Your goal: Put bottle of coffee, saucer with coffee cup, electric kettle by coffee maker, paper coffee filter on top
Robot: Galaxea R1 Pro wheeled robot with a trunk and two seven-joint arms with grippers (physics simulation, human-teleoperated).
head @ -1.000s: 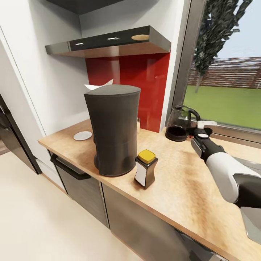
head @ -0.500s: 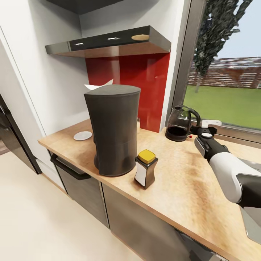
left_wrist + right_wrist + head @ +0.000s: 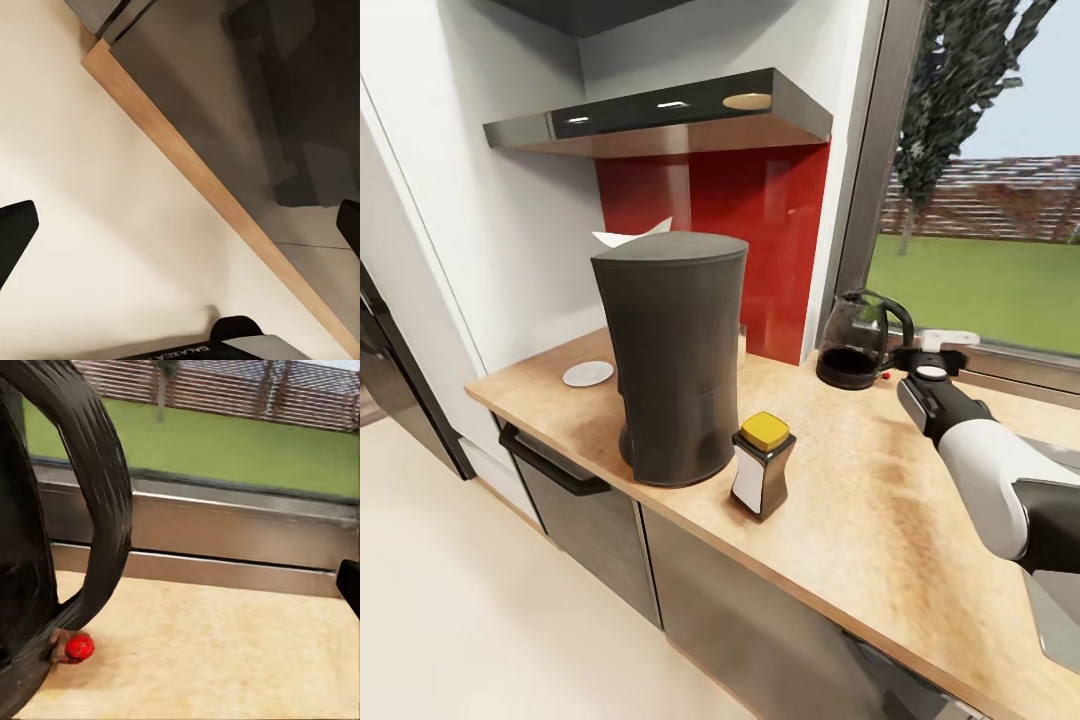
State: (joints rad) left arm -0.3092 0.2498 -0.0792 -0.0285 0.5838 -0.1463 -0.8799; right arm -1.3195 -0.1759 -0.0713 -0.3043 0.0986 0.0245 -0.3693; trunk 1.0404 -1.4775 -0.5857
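Jaws of the right gripper [image 3: 928, 352] stand spread just beside the electric kettle [image 3: 857, 340], apart from its handle [image 3: 97, 502]; the left jaws spread too, above the floor. "GALAXEA" is partly readable. Kettle stands on the worktop [image 3: 860, 500], well right of the coffee maker [image 3: 672, 355].

We see a wooden countertop [image 3: 860, 500] running along pale walls [image 3: 490, 230], with grey cabinet fronts [image 3: 600, 530] beneath it and a cream floor [image 3: 450, 620] below. A red backsplash [image 3: 760, 220] sits under a dark steel range hood [image 3: 660, 115] whose small lights are on. To the right a large window [image 3: 980, 250] with a grey metal sill [image 3: 225, 529] looks out on green grass, a tree and a slatted fence in daylight.
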